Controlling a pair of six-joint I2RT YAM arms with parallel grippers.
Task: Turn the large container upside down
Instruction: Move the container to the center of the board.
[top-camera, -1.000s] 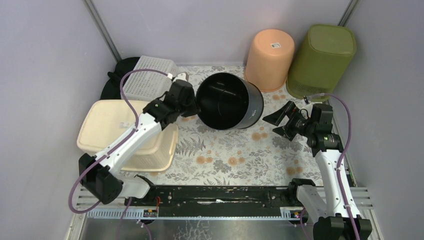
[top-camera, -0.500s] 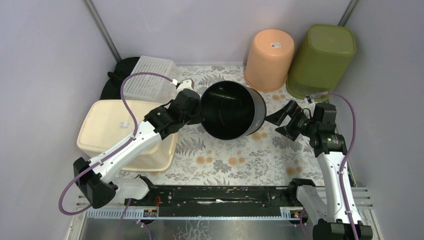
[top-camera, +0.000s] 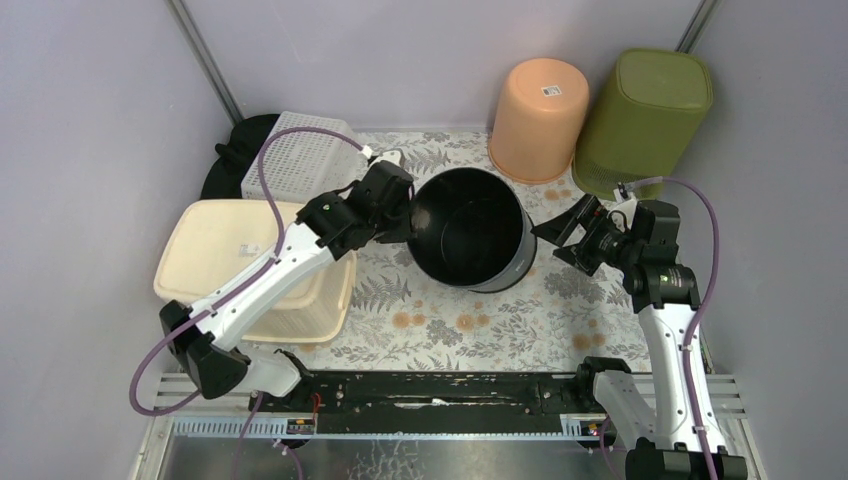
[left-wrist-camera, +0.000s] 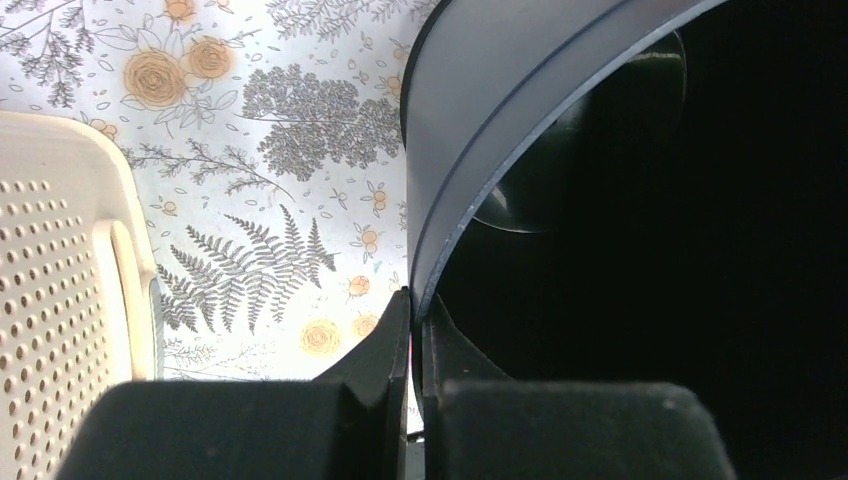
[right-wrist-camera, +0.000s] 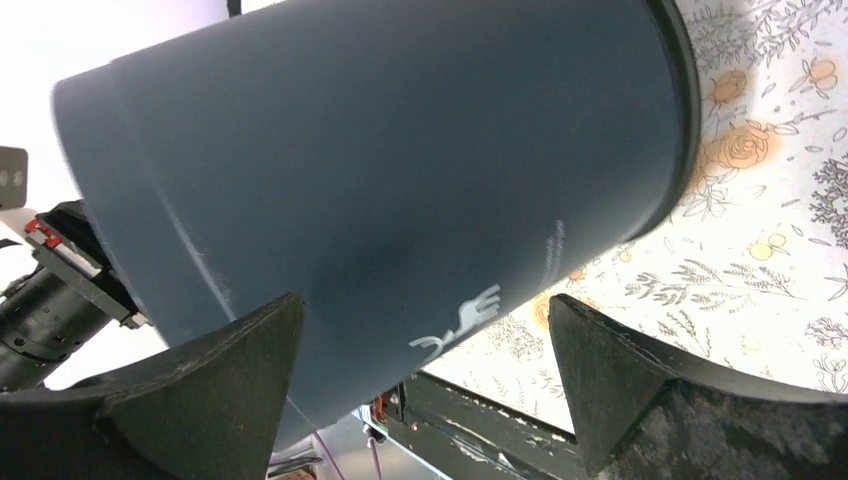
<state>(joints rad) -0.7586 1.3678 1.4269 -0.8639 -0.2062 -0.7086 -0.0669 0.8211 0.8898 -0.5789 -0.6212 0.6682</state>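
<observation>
The large container (top-camera: 470, 240), a dark round bucket, stands tilted on the floral mat with its mouth facing up toward the top camera. My left gripper (top-camera: 412, 222) is shut on its left rim. In the left wrist view the two fingers (left-wrist-camera: 398, 340) pinch the thin wall (left-wrist-camera: 470, 150), one outside and one inside. My right gripper (top-camera: 565, 232) is open just right of the bucket. The right wrist view shows the bucket's outer wall (right-wrist-camera: 380, 150) filling the space ahead of the wide-apart right gripper (right-wrist-camera: 425, 302); I cannot tell if it touches.
An upturned orange bin (top-camera: 540, 118) and an upturned green bin (top-camera: 645, 120) stand at the back right. A white perforated basket (top-camera: 290, 155) and a cream basket (top-camera: 225, 255) sit at the left. The black base rail (top-camera: 430, 390) runs along the near edge.
The left arm has carried the bucket right and toward the front, tipping its mouth more upward. The right gripper has shifted slightly up and closer to the bucket's side.
</observation>
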